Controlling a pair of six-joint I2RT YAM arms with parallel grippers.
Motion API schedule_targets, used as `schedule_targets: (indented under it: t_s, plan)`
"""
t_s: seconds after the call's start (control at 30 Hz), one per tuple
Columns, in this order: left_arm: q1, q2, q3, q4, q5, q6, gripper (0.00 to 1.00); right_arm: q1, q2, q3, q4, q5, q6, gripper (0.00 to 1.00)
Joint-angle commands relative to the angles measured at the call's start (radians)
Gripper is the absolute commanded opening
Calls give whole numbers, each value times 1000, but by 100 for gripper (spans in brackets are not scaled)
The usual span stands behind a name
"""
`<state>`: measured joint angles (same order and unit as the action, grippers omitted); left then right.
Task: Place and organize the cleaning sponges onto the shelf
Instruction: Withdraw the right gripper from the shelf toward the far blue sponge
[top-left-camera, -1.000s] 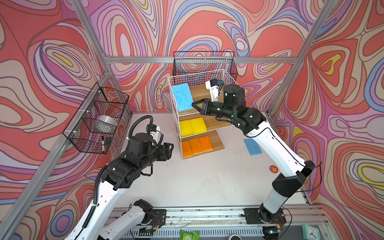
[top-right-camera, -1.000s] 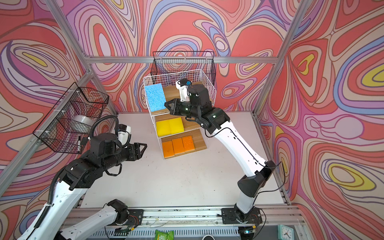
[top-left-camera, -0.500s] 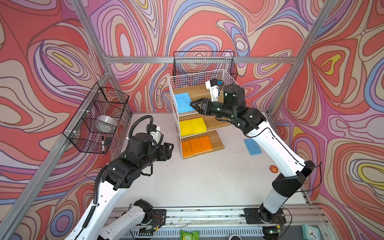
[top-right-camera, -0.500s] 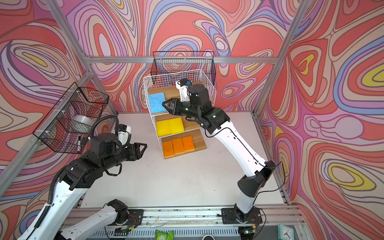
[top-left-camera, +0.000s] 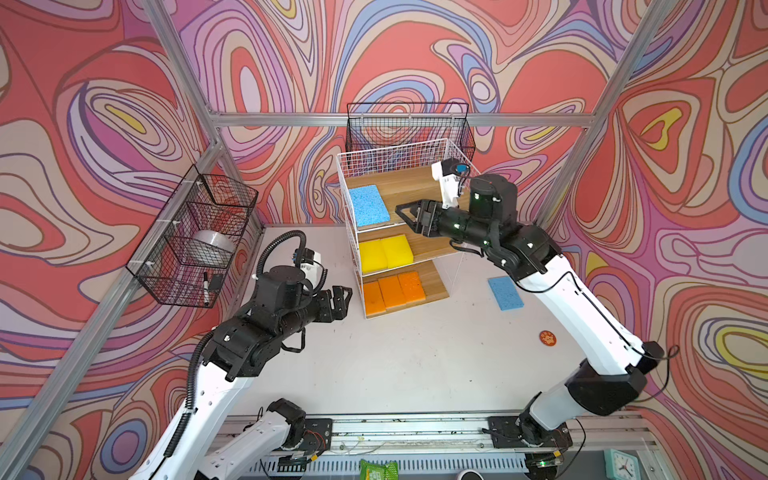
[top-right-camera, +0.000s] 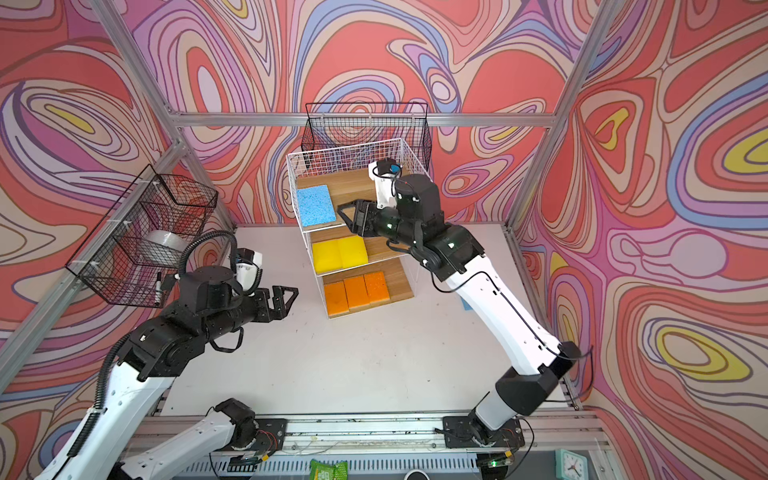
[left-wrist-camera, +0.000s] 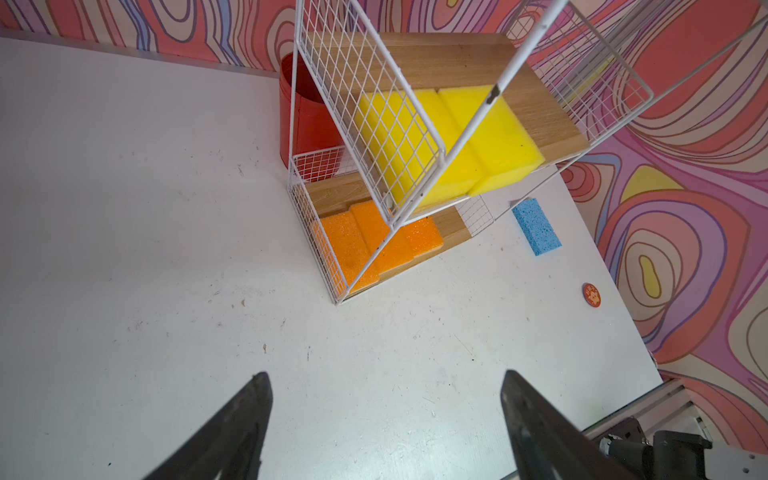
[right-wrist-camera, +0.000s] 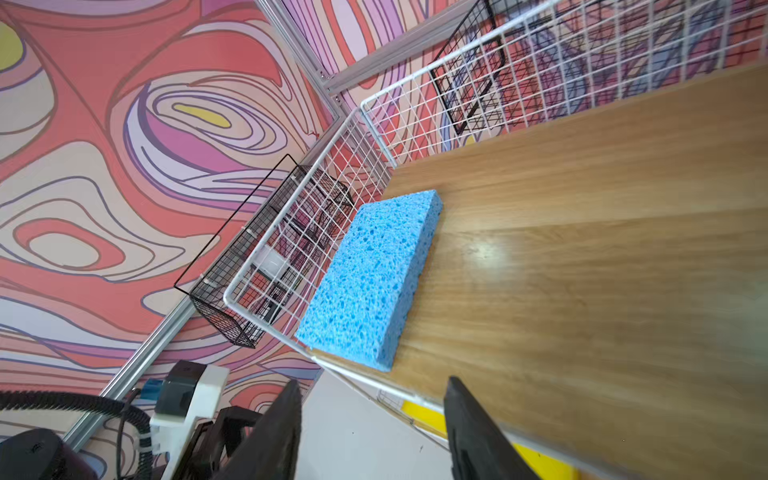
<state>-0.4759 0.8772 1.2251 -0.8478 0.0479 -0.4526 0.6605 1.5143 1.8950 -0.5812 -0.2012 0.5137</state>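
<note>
Right hand (top-left-camera: 402, 216), parted and empty, hovers by the blue sponge (top-left-camera: 369, 205) at the shelf (top-left-camera: 401, 187) edge; a brush could dislodge it.

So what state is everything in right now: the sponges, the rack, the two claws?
Rack: upright.
Top blue sponge: flat on the top board, not held.
Yellow sponges: two, side by side on the middle board.
Orange sponges: three in a row on the bottom board.
Other blue sponge: flat on the table, outside the rack.
Left claw: open, empty.
Right claw: open, empty, near the top board.
</note>
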Motion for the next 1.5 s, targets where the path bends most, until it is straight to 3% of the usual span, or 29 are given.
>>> schedule_targets:
  t_s: [0.0, 0.3, 0.57, 0.7, 0.83, 1.07, 1.3, 1.47]
  plan:
    - [7, -11, -17, 5, 26, 2, 90, -1, -101, -107, -11, 54, -9, 57]
    - [4, -55, -212, 63, 58, -44, 94, 0, -403, -499, -142, 250, 53, 57]
    - [4, -100, -386, 128, 88, -92, 94, -6, -473, -754, -215, 382, 132, 56]
    - [5, -106, -491, 192, 139, -129, 94, -63, -453, -866, -194, 358, 157, 56]
    - [4, -107, -555, 253, 166, -165, 94, -211, -476, -982, -136, 247, 165, 54]
    - [2, -72, -633, 329, 137, -217, 93, -595, -466, -1138, -6, -13, 138, 52]
    - [1, -72, -733, 425, 103, -263, 91, -866, -310, -1163, 185, -129, 190, 51]
    - [0, -89, -794, 459, 110, -277, 91, -949, -190, -1112, 260, -109, 193, 57]
